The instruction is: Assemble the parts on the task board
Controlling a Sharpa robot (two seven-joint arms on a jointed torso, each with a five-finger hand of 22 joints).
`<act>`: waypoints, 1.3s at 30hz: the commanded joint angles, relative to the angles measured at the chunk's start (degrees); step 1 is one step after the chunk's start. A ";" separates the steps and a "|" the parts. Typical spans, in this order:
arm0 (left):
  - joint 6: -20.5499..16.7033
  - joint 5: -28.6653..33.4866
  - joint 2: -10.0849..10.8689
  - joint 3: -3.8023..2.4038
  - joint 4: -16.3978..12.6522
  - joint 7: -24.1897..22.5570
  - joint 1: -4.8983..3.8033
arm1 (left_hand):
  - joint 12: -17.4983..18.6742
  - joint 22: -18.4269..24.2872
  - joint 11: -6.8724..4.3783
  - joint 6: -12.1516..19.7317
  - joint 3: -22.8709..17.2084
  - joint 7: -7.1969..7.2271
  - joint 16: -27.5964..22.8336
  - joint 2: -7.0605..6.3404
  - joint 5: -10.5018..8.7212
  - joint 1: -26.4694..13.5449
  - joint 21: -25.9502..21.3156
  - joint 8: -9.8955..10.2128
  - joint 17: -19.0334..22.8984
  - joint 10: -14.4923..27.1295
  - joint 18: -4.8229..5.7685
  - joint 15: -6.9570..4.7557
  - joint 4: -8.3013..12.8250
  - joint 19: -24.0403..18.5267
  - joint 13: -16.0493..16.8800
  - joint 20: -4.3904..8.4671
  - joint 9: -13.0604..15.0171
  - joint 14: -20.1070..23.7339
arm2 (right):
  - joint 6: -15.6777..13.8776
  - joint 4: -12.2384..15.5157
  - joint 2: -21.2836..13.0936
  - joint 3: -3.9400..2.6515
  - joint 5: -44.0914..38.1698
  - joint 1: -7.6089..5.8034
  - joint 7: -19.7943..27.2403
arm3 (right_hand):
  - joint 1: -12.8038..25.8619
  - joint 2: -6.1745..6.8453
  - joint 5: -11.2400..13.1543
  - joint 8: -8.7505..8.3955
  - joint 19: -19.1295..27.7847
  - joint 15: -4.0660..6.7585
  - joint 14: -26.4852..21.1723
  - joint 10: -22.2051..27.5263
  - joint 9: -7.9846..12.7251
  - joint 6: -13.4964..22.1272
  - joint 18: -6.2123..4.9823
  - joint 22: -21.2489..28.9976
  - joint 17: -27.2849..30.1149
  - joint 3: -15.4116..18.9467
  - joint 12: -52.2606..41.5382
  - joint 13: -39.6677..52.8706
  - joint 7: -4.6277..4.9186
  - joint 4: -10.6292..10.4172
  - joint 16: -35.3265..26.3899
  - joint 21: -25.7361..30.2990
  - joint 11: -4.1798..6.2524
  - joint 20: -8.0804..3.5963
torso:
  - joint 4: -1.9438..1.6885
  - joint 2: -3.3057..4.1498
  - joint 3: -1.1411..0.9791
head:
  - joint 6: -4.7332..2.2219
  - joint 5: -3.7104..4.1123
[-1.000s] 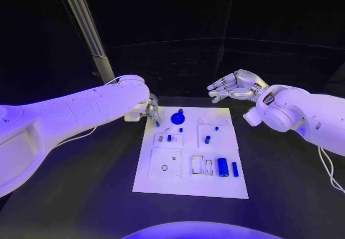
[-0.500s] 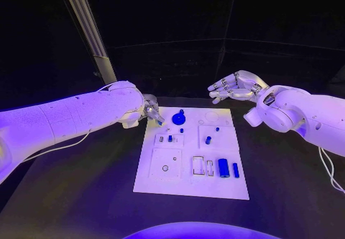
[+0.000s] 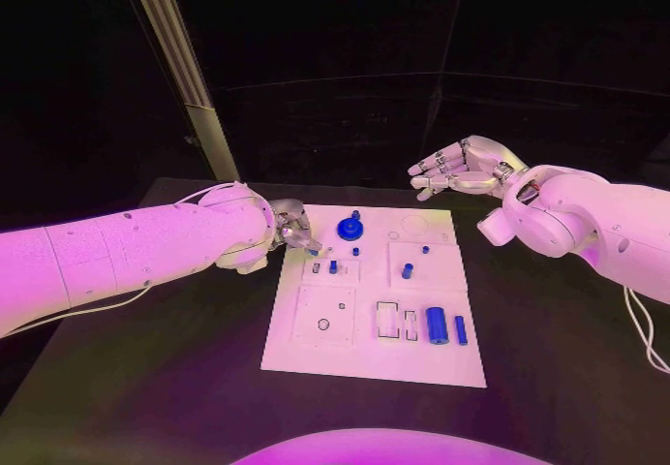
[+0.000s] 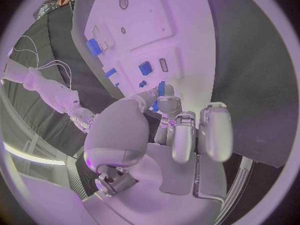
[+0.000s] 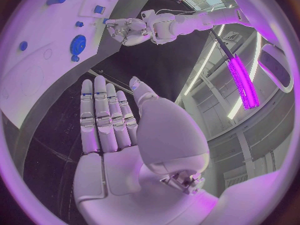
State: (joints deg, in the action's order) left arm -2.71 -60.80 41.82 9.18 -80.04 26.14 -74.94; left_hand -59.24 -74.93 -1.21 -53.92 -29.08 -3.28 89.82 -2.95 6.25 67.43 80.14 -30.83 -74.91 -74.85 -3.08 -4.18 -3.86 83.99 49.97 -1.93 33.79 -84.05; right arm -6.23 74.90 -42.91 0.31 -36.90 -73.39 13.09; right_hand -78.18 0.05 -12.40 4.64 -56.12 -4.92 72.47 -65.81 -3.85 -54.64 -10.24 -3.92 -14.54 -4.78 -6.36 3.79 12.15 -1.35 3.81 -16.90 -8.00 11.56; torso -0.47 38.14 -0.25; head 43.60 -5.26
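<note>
On the white task board in the middle of the black table, several blue parts are seen standing in their seats: a round blue disc near the far edge and small pegs in the middle recesses. A blue cylinder and a slim blue bar are seen lying loose near the right edge, beside two rectangular slots that look unfilled, so the assembly is judged only partly done. The left hand is held at the board's far left corner with its fingers curled together, and something small and blue appears to be pinched at its fingertips, though this cannot be told for certain. The right hand is raised beyond the board's far right corner, fingers close together and partly bent and nothing held. Compared with a second ago, the left hand is slightly raised, while the parts and the right hand are unchanged.
</note>
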 commanded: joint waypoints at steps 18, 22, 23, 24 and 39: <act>0.68 -1.09 0.35 0.75 -1.77 0.25 0.86 | 0.35 -1.97 -0.09 -0.06 -8.66 0.25 0.18 0.13 0.24 -0.48 0.09 -0.31 -15.09 -0.31 0.07 -0.36 8.34 1.06 -0.02 0.24 0.00 -5.95 | 0.44 -0.07 -0.05 -0.02 0.06 -0.05 0.43 | 0.24 -0.19 -0.26 -0.19 -0.03 -0.17 -0.25 0.32 0.03 0.40 -0.28 0.07 0.09 -0.46 0.32 -0.04 0.14 -0.02 -0.16 0.18 -0.26 0.38 | 0.14 0.15 -0.02 | 0.39 -0.22; 1.80 -1.09 0.37 0.82 -1.82 0.69 0.90 | 0.44 -2.06 -0.11 -0.07 -8.95 0.26 0.18 0.03 0.22 -0.57 0.14 -0.39 -15.09 -0.34 0.09 -0.38 8.40 1.09 -0.16 0.26 0.04 -5.95 | 0.35 -0.09 -0.06 -0.02 0.06 -0.05 0.39 | 0.24 -0.19 -0.26 -0.19 -0.03 -0.17 -0.25 0.32 0.03 0.40 -0.28 0.07 0.09 -0.46 0.32 -0.04 0.14 -0.02 -0.16 0.18 -0.26 0.38 | 0.16 0.11 0.03 | 0.43 -0.21; 2.26 -1.09 0.37 0.83 -1.82 0.84 0.91 | 0.46 -2.05 -0.11 -0.07 -8.95 0.26 0.18 0.03 0.22 -0.57 0.14 -0.39 -15.09 -0.33 0.08 -0.38 8.40 1.09 -0.19 0.26 0.04 -5.95 | 0.36 -0.10 -0.07 -0.02 0.06 -0.05 0.38 | 0.24 -0.19 -0.26 -0.19 -0.03 -0.17 -0.25 0.32 0.03 0.40 -0.28 0.07 0.09 -0.46 0.32 -0.04 0.14 -0.02 -0.16 0.18 -0.26 0.38 | 0.16 0.11 0.03 | 0.46 -0.25; 2.60 -1.09 0.37 0.84 -1.83 0.97 0.91 | 0.56 -2.04 -0.11 -0.07 -8.96 0.26 0.18 0.02 0.22 -0.57 0.13 -0.40 -15.09 -0.29 0.08 -0.38 8.41 1.09 -0.31 0.26 0.04 -5.95 | 0.38 -0.10 -0.08 -0.02 0.06 -0.05 0.37 | 0.29 -0.20 -0.30 -0.18 -0.03 -0.18 -0.27 0.33 0.03 0.41 -0.28 0.06 0.11 -0.49 0.32 -0.04 0.15 -0.03 -0.16 0.22 -0.27 0.39 | 0.15 0.11 0.03 | 0.49 -0.25; 5.43 -1.10 0.47 1.03 -2.05 2.12 0.93 | 0.79 -2.00 -0.11 -0.07 -9.05 0.26 0.18 -0.03 0.22 -0.61 0.10 -0.43 -15.09 -0.20 0.07 -0.38 8.43 1.07 -0.61 0.26 0.05 -5.95 | 0.52 -0.05 -0.19 -0.02 0.06 -0.04 0.31 | 0.38 -0.23 -0.36 -0.18 -0.03 -0.20 -0.30 0.36 0.03 0.45 -0.28 0.06 0.15 -0.53 0.33 -0.03 0.17 -0.04 -0.15 0.30 -0.29 0.41 | 0.14 0.08 0.01 | 0.26 -0.29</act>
State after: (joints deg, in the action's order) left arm 0.60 -61.47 42.32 10.04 -81.99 27.51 -74.13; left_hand -58.67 -74.93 -1.09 -53.82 -30.53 -3.40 89.82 -3.34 6.28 66.79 80.14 -31.12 -74.91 -74.74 -3.07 -4.18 -2.84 83.99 49.42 -1.93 33.84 -84.05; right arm -6.14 74.82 -43.07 0.31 -36.90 -73.33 13.05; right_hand -78.18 0.05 -12.36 4.64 -56.12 -4.92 72.47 -65.61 -3.85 -54.43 -10.24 -3.91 -14.46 -4.94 -6.36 3.79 12.35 -1.51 3.81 -16.90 -8.20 11.56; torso -0.34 38.23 -0.24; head 43.92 -5.52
